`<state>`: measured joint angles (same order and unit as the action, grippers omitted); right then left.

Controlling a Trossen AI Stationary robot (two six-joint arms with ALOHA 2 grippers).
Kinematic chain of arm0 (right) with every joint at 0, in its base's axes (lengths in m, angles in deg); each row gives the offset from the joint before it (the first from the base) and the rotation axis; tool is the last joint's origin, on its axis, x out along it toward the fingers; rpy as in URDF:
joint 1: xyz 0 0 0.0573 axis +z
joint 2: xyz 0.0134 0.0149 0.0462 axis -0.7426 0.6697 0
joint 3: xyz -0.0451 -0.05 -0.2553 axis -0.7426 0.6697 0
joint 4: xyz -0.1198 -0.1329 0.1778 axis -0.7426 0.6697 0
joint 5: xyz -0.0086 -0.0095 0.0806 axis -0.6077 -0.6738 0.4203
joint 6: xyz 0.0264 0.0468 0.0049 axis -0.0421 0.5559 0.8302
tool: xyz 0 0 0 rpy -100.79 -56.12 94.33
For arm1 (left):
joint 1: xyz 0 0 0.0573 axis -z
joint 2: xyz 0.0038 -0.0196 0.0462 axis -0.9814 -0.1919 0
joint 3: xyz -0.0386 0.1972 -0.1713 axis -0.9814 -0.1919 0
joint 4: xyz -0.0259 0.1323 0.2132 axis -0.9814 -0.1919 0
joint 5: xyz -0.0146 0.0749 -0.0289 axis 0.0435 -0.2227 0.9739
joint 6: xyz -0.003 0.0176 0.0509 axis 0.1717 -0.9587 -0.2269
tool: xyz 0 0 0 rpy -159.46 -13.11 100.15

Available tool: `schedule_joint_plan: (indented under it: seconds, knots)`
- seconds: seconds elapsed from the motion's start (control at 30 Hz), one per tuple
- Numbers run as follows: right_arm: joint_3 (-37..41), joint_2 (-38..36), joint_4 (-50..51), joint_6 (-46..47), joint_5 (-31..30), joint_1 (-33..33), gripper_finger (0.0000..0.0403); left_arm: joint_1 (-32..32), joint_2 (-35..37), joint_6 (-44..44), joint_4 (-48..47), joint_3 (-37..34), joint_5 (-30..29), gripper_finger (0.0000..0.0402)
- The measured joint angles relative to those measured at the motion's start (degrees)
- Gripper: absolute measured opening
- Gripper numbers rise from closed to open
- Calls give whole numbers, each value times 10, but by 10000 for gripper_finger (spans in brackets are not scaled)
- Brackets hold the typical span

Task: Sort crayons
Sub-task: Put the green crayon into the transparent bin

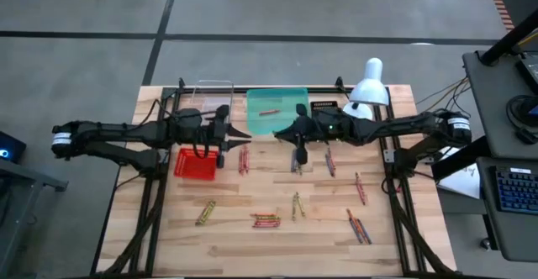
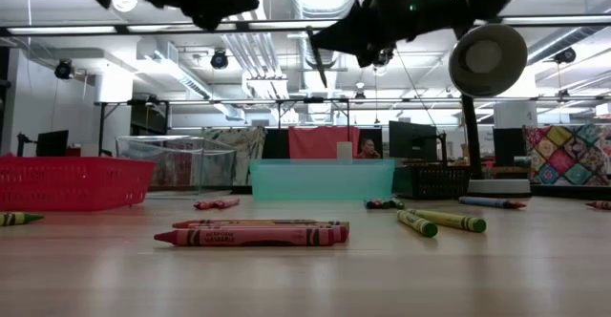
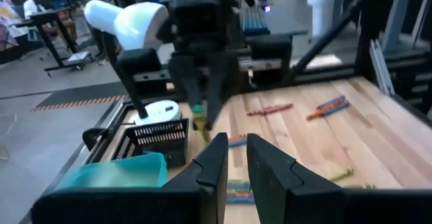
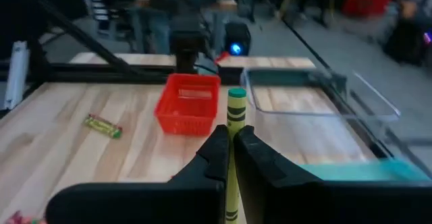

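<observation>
Wooden table, both arms reaching in over its middle. Along the far edge: clear bin, teal tray with one crayon already inside, small black basket, white lamp. Red mesh basket sits just under the left arm.

Right gripper hangs above the table centre, near the teal tray's front edge, jaws clamped on a yellow-green crayon; the stick pokes out past the fingertips, upright, roughly square to the fingers. Left gripper hovers between the red basket and the teal tray, fingers a narrow gap apart, nothing visible between them; whether it counts as shut, cannot tell.

Crayons lie scattered in small clusters over the near half of the table: a red bunch beside the red basket, yellow-green ones toward the front left, mixed ones at right.

Handling judgement: very light, stiff but snappable wax, paper wrap gives some friction, round so they likely roll when nudged. Best pinch is mid-length across the barrel, jaws square to the stick; a hard squeeze or an end grip risks breakage or pivoting. Clustered sticks touch each other, so picking one may drag a neighbour.
</observation>
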<state>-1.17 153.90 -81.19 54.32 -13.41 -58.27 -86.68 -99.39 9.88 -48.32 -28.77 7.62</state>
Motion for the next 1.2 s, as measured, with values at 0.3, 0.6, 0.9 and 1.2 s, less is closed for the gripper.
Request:
schedule_joint_plan:
  seconds: [0.3,0.6,0.9,1.2]
  knots:
    - [28,21,-142,-30,48,-1,10,-29,-4,41,190,-87,40,51]
    - [27,29,-198,-27,52,14,10,-28,-20,57,220,-79,45,140]
    - [6,50,-190,-34,51,15,10,-28,-83,54,273,-56,78,179]
    - [-1,73,-186,-34,51,15,10,-28,-149,55,295,-19,79,180]
